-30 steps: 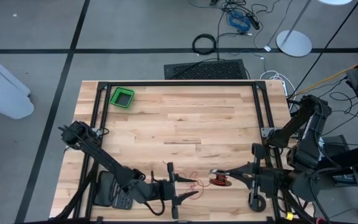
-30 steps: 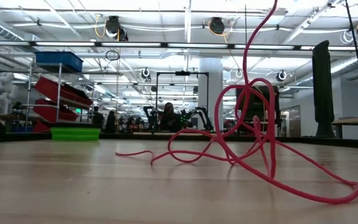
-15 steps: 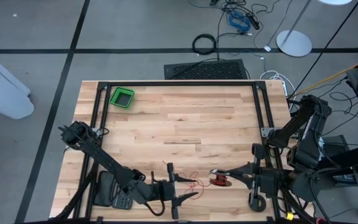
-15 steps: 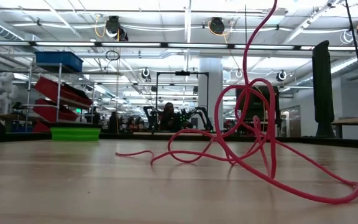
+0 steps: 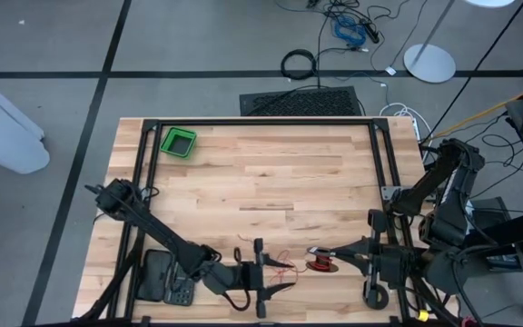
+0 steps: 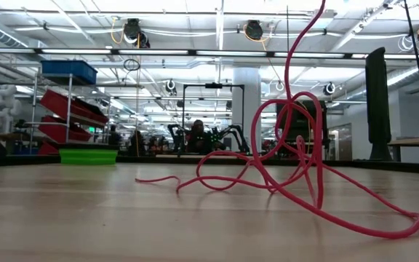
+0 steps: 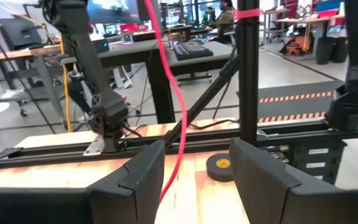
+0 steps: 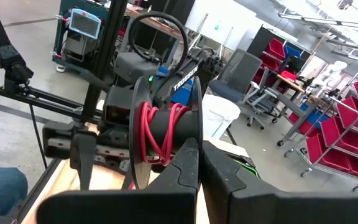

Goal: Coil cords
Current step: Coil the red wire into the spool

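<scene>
A red cord is partly wound on a black spool (image 8: 160,134) (image 5: 319,264). The rest of the cord hangs down from it and lies in loose loops (image 6: 289,175) (image 5: 284,266) on the wood near the front edge. My right gripper (image 8: 199,165) (image 5: 334,259) is shut at the spool and holds it up over the table. My left gripper (image 7: 194,180) (image 5: 275,275) is open and level, just left of the loops. The hanging strand (image 7: 174,106) runs down between its fingers, and I see no touch. My right gripper meets the spool at its far flange, coming level from the table's right. Its own shut fingers hide the exact place of contact. The spool stands on edge, clear of the table, with cord trailing slack below it.
A green bin (image 5: 179,143) (image 6: 87,155) stands at the far left corner. A black tape ring (image 7: 219,167) lies on the wood beyond my left gripper. Black frame rails (image 5: 261,122) edge the table. A black cable hoop (image 5: 299,64) lies on the floor behind it.
My left gripper has gone a little toward the table's right edge, closer to the loose cord and the spool. The cord loops and my right gripper have kept still.
</scene>
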